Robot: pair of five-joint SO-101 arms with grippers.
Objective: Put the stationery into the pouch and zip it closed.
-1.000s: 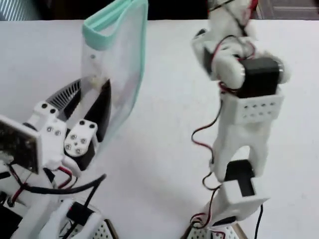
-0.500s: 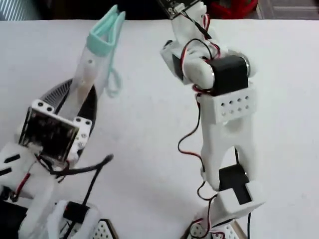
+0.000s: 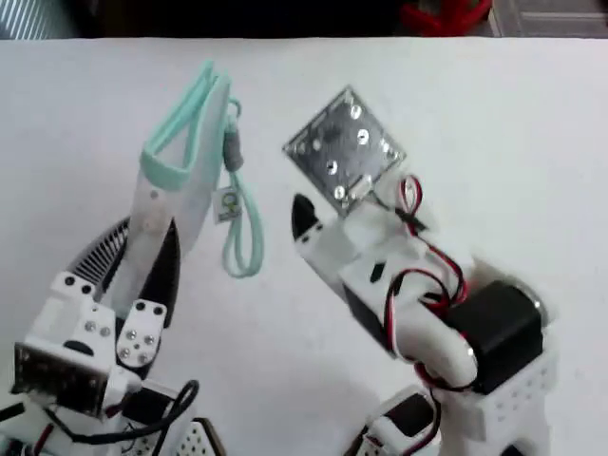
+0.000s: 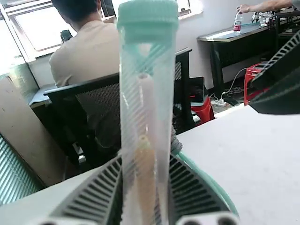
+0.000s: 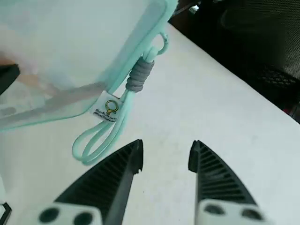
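A clear pouch [image 3: 180,190] with mint-green trim stands upright, its lower end clamped between the ribbed fingers of my left gripper [image 3: 147,271]. The left wrist view shows the pouch [image 4: 146,117] edge-on with pale stick-like stationery [image 4: 144,183] inside and its green end on top. A mint-green loop strap [image 3: 242,228] with a small tag hangs off the pouch's side. My right gripper [image 5: 164,157] is open a short way from the strap [image 5: 110,126], pointing at it with nothing between its fingers. In the high view the right gripper [image 3: 302,220] sits just right of the strap.
The white table [image 3: 475,123] stretches bare behind and to the right of both arms. The right arm's body [image 3: 446,332] fills the front right, the left arm's base [image 3: 66,380] the front left. A dark edge bounds the table at the back.
The pouch has turned edge-on, with its strap now hanging free on the right. The right arm has swung down and forward from the back, bringing its gripper near the strap.
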